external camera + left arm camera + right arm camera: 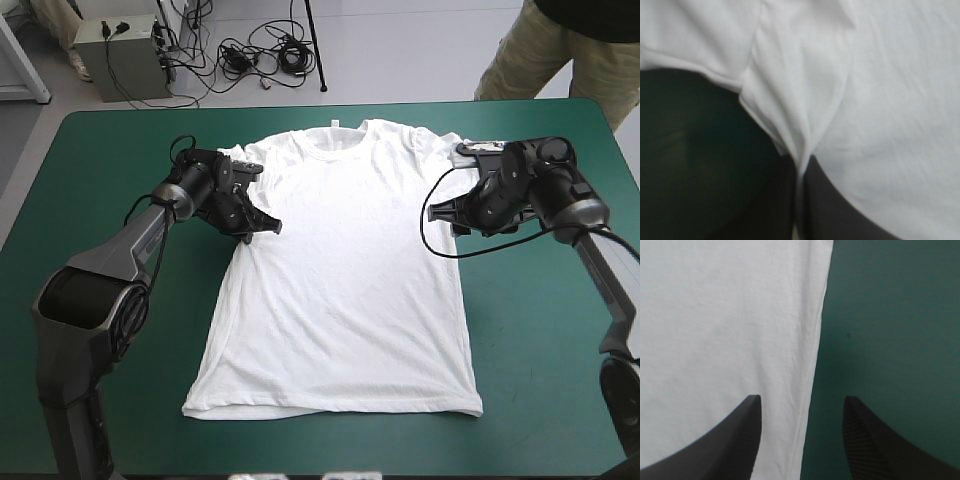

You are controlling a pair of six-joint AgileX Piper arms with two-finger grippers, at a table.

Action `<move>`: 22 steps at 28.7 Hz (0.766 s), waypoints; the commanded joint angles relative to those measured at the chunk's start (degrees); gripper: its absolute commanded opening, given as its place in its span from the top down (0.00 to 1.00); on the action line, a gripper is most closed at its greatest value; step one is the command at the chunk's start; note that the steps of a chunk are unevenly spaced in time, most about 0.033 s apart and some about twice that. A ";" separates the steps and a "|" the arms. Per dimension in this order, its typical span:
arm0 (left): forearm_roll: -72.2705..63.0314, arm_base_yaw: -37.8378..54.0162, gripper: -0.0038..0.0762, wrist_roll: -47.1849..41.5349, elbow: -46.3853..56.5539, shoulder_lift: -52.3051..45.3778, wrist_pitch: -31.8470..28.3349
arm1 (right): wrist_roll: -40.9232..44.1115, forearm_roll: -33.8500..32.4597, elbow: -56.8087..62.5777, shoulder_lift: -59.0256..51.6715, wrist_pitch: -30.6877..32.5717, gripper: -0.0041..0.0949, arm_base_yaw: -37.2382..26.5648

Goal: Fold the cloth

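The white T-shirt lies spread flat on the teal-green cover, collar toward the far edge and hem toward the front. My left gripper sits at the shirt's left underarm. In the left wrist view that gripper is all but shut, pinching a raised fold of the T-shirt. My right gripper hangs above the shirt's right side edge, near the underarm. In the right wrist view it stands open, and the T-shirt's side edge runs between the black fingers, one over cloth and one over cover.
Teal-green cover shows on both sides of the shirt and in front of its hem. The table's far edge runs close behind the collar.
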 commanded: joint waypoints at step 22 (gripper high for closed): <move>-1.49 -0.45 0.96 1.14 -0.39 -1.12 -0.07 | -1.20 3.51 -10.83 20.32 -2.35 0.50 -0.38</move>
